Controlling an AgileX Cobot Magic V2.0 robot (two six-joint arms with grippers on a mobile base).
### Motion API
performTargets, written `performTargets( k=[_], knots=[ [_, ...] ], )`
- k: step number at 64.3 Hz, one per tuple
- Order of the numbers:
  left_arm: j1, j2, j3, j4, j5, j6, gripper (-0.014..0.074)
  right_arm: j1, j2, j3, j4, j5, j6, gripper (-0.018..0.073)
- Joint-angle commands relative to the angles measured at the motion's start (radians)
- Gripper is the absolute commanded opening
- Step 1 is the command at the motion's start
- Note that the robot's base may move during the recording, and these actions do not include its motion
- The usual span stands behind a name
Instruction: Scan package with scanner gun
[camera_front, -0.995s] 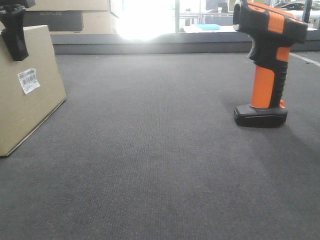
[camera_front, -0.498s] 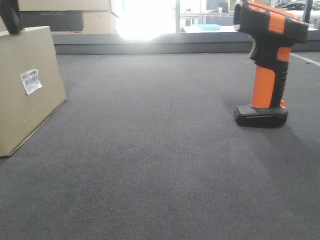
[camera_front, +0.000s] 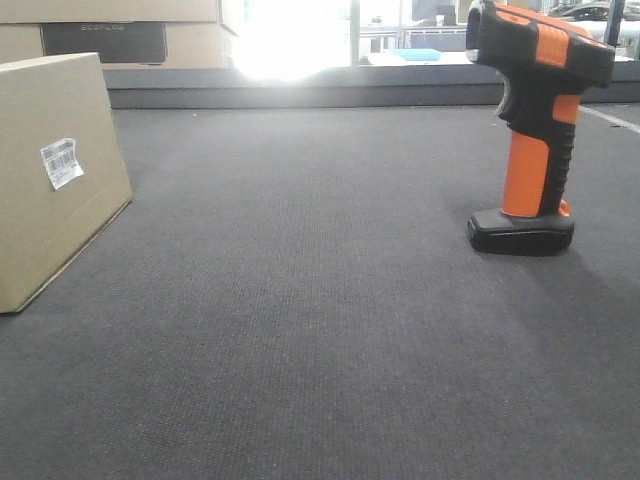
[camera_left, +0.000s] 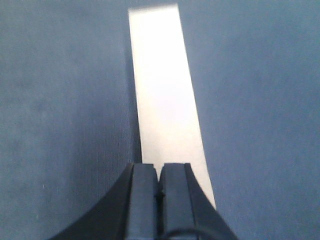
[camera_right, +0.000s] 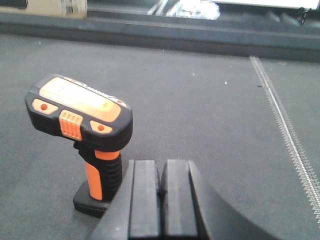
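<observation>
Hovering with fingers pressed together, the left gripper (camera_left: 160, 192) is holding nothing, directly above the package (camera_left: 167, 105), whose pale top edge is running away ahead of its tips. The right gripper (camera_right: 161, 187) is also sitting closed and empty, with the scanner gun (camera_right: 82, 137) standing upright on its base just ahead and to its left on the dark carpet (camera_front: 320, 330).
</observation>
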Motion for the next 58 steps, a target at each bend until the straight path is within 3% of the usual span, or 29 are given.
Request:
performTargets(
  k=[1, 18, 35, 43, 58],
  knots=[
    [-0.004, -0.108, 0.116, 0.001, -0.156, -0.001, -0.0111, -0.007, -0.061, 0.035, 0.006, -0.021, 0.002, -0.0163],
    [-0.004, -0.406, 0.466, 0.008, -0.495, -0.001, -0.0111, -0.007, -0.278, 0.123, 0.032, 0.000, 0.002, -0.0163],
    [-0.004, -0.662, 0.729, 0.008, -0.758, -0.001, -0.0111, -0.007, -0.413, 0.125, 0.032, 0.110, 0.002, -0.0163],
    [-0.004, -0.736, 0.800, 0.008, -0.814, -0.001, -0.0111, -0.007, -0.421, 0.125, 0.032, 0.110, 0.002, -0.0163],
    [-0.004, -0.772, 0.821, 0.008, -0.812, -0.001, -0.0111, -0.007, -0.421, 0.125, 0.032, 0.110, 0.002, -0.0163]
  ],
)
